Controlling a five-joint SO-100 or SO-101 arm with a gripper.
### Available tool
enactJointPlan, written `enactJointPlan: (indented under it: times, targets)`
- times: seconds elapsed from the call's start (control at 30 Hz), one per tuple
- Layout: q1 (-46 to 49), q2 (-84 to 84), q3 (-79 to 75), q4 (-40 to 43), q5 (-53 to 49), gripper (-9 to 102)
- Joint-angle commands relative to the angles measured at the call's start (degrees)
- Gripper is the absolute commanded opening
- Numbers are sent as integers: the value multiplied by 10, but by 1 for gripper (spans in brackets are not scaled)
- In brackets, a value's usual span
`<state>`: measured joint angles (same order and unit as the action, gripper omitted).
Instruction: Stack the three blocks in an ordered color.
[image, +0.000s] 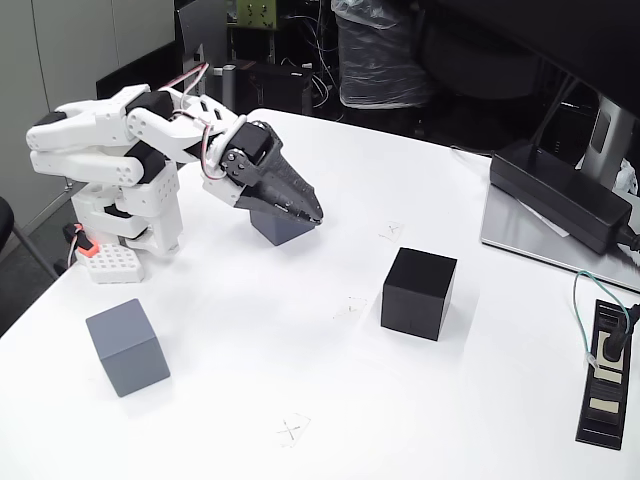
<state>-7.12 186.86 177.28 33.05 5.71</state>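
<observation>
**Blocks apart on table, gripper over slate cube**

Nearest the camera, the medium grey cube (127, 346) is seen at 8 o'clock on the white table (300, 380), standing alone. At 10 o'clock the white arm (120, 150) is folded low. Its gripper (310, 212) is angled down over the slate-grey cube (278, 226), which is partly hidden; the jaws are shut. The black cube (418, 293) is placed at 3 o'clock, well apart. A power brick (560, 195) lies at 2 o'clock.
</observation>
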Motion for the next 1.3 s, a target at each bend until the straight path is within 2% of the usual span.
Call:
enactJointPlan:
  times: [0.0, 0.9, 1.07, 1.27]
  targets:
    - [-2, -2, -1, 2, 8, -1]
    - [5, -1, -9, 4, -2, -1]
    - [9, -4, -58, 18, -75, -1]
    - [51, -1, -128, 83, -195, -1]
